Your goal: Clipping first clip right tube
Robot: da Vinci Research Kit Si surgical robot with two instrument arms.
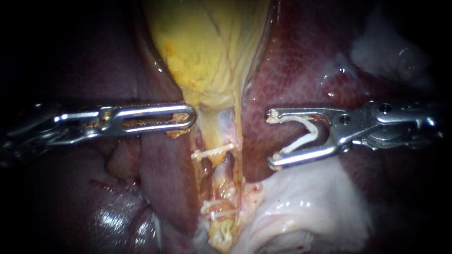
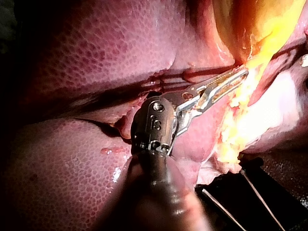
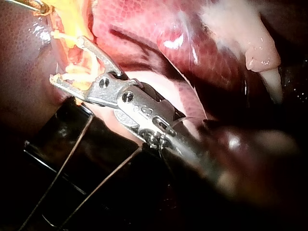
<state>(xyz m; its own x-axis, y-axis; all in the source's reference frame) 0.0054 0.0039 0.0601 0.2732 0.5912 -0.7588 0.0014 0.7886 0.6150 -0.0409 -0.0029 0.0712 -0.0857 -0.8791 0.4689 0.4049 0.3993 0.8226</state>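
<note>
Approaching: carrying an open clip [image 1: 310,134] between the right instrument's [image 1: 273,138] wide-spread jaws, right of the tube [image 1: 221,178], apart from it. Pinching the gallbladder's [image 1: 207,47] edge with the left instrument [image 1: 188,115]. Next, probably needing leftward travel to straddle the tube.

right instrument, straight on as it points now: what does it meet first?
Probably the tube below the gallbladder, near its upper clip. The right instrument holds a white clip; depth is unclear.
</note>
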